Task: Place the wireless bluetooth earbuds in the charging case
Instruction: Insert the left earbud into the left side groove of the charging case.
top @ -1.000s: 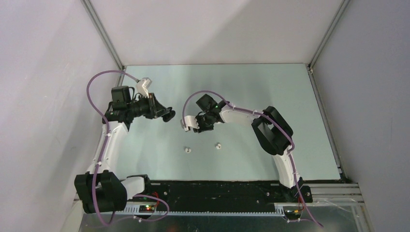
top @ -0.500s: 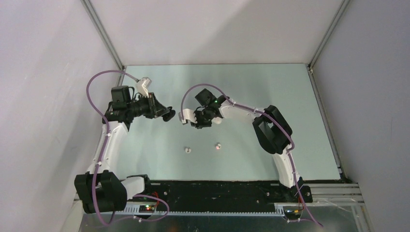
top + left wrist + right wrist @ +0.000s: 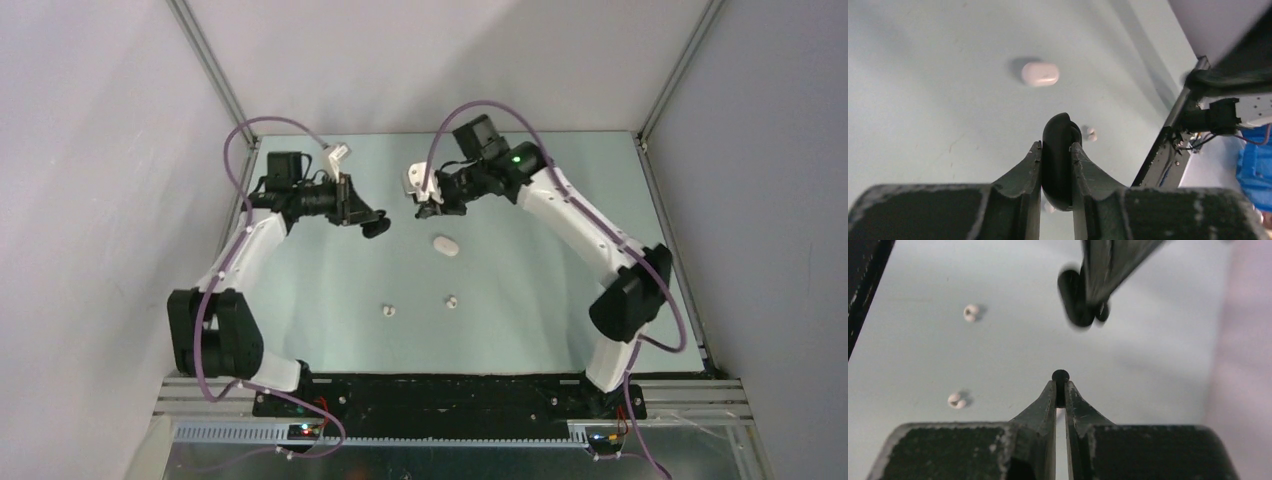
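My left gripper (image 3: 373, 226) is shut on a black oval charging case (image 3: 1060, 165), held on edge above the table; the case also shows in the right wrist view (image 3: 1076, 299). My right gripper (image 3: 429, 207) is shut on a tiny black earbud (image 3: 1060, 375), pinched at the fingertips a short way right of the case. Two white earbuds (image 3: 389, 310) (image 3: 452, 300) lie on the table nearer the bases and also show in the right wrist view (image 3: 970, 312) (image 3: 955, 400). The second black earbud is not visible.
A white oval case (image 3: 446, 245) lies on the pale green table (image 3: 560, 300) below the right gripper, and also shows in the left wrist view (image 3: 1040, 73). Grey walls close the back and both sides. A black rail runs along the near edge (image 3: 450, 392).
The right arm has lifted, carrying the black earbud, and the left arm has moved a little to the right, carrying the black case. The white case, earlier hidden under the right gripper, now lies in view.
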`<state>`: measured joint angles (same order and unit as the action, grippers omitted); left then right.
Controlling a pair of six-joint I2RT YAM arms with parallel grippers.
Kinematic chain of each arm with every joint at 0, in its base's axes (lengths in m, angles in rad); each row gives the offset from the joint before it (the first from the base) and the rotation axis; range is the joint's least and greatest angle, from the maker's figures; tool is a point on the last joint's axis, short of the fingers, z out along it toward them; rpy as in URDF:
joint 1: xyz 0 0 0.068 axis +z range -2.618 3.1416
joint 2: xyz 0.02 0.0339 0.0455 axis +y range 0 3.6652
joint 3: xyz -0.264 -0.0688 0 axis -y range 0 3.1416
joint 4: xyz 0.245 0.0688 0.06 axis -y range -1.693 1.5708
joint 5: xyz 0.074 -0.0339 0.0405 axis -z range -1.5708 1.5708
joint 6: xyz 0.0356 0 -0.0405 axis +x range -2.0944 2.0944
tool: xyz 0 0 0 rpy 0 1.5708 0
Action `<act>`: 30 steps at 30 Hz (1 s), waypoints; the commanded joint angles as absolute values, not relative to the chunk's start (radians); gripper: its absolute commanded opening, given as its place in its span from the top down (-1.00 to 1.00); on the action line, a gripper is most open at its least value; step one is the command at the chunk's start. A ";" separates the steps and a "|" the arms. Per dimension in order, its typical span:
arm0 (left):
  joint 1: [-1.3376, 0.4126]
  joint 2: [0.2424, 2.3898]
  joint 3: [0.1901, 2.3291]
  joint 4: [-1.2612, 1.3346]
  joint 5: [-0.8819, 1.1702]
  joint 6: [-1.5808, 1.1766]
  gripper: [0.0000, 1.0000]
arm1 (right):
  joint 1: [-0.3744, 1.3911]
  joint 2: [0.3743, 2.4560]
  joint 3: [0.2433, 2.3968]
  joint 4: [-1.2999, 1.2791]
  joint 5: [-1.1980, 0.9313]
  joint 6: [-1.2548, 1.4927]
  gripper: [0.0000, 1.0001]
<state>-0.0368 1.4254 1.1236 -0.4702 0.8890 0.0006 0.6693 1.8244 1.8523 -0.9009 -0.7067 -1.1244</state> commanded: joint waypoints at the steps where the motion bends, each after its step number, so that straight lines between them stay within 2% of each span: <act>1: -0.115 1.490 1.271 -0.422 1.003 0.018 1.00 | 0.701 1.728 1.950 -0.966 -0.756 -1.187 1.00; 7: -0.184 1.565 1.387 -0.420 1.004 -0.030 1.00 | 0.736 1.710 1.947 -0.909 -0.702 -1.200 1.00; 14: -0.263 1.584 1.411 -0.414 1.075 -0.056 1.00 | 0.746 1.739 1.949 -0.886 -0.692 -1.238 1.00; 30: -0.278 1.605 1.435 -0.413 1.134 -0.124 1.00 | 0.745 1.781 1.951 -0.953 -0.653 -1.339 1.00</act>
<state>-0.2756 1.6032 1.3914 -0.4294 1.1007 -0.0978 0.7418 1.7634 1.9408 -0.9226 -0.6617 -1.2957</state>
